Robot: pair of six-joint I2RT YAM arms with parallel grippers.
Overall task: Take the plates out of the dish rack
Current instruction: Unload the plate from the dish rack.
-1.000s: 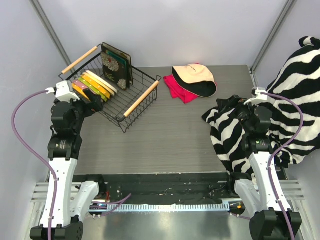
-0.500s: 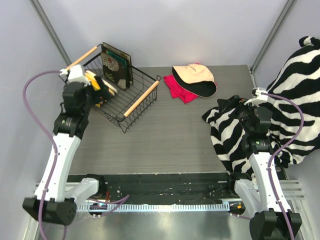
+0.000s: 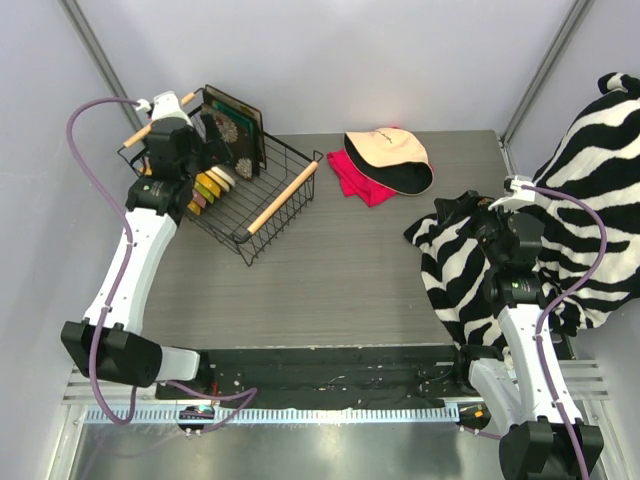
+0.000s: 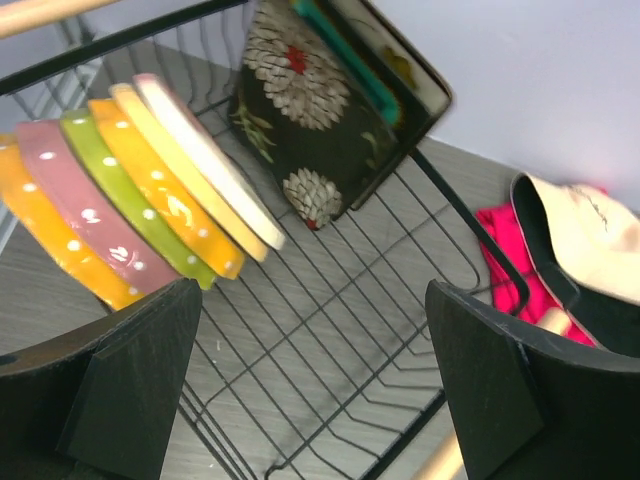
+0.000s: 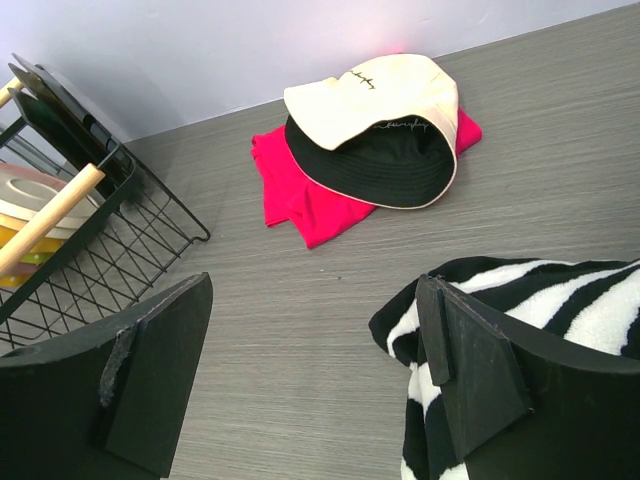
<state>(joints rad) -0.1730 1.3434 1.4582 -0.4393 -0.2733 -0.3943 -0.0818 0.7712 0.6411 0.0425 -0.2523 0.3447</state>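
The black wire dish rack (image 3: 283,196) with wooden rod handles stands at the table's far left. Several round scalloped plates (image 4: 150,195) in orange, pink, green, yellow and cream lean on edge in its left part. A dark square flowered plate (image 4: 310,110) leans against the rack's back wall. My left gripper (image 4: 312,305) hangs open over the rack's bare wire floor, just right of the round plates (image 3: 212,183), touching nothing. My right gripper (image 5: 315,300) is open above the table by the striped cloth, far from the rack (image 5: 130,230), holding nothing.
A cream-and-black cap (image 3: 390,158) lies on a red cloth (image 3: 358,185) at the back centre. A zebra-striped cloth (image 3: 590,200) covers the right side, under and around the right arm. Walls close in behind and left of the rack.
My left arm has stretched forward, from beside the rack's near-left corner to over its left side, still open. The right arm has not moved.
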